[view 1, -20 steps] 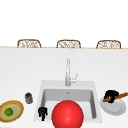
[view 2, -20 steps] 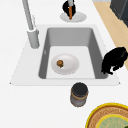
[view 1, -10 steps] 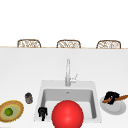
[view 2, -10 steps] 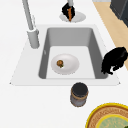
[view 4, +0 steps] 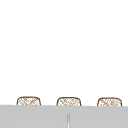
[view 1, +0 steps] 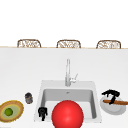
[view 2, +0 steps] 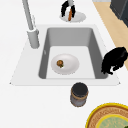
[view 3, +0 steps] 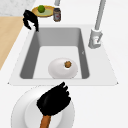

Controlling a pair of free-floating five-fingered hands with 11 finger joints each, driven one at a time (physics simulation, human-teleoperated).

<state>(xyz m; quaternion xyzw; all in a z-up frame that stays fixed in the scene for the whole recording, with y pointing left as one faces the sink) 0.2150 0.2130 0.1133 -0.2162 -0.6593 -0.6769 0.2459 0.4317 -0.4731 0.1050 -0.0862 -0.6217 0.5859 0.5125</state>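
My right hand [view 1: 110,94] is over a white plate [view 1: 110,109] on the counter right of the sink. Its fingers curl round the end of an orange carrot [view 1: 119,102] lying on that plate. From the left side, the right hand [view 2: 66,8] straddles the carrot [view 2: 70,14]. From the right side, the right hand [view 3: 54,100] covers the upper end of the carrot [view 3: 44,121]. My left hand [view 1: 42,112] hangs idle over the sink's front left corner, fingers loosely drooping and holding nothing. It also appears as the left hand [view 2: 114,60] and the left hand [view 3: 31,19].
In the sink basin [view 2: 70,37] lies a white bowl [view 2: 68,65] with a small brown item [view 2: 60,63]. A faucet [view 1: 67,73] stands behind. Left of the sink are a dark jar [view 1: 28,97] and a woven plate [view 1: 15,106] with a lime [view 1: 8,111]. A big red sphere [view 1: 67,114] covers the sink's front.
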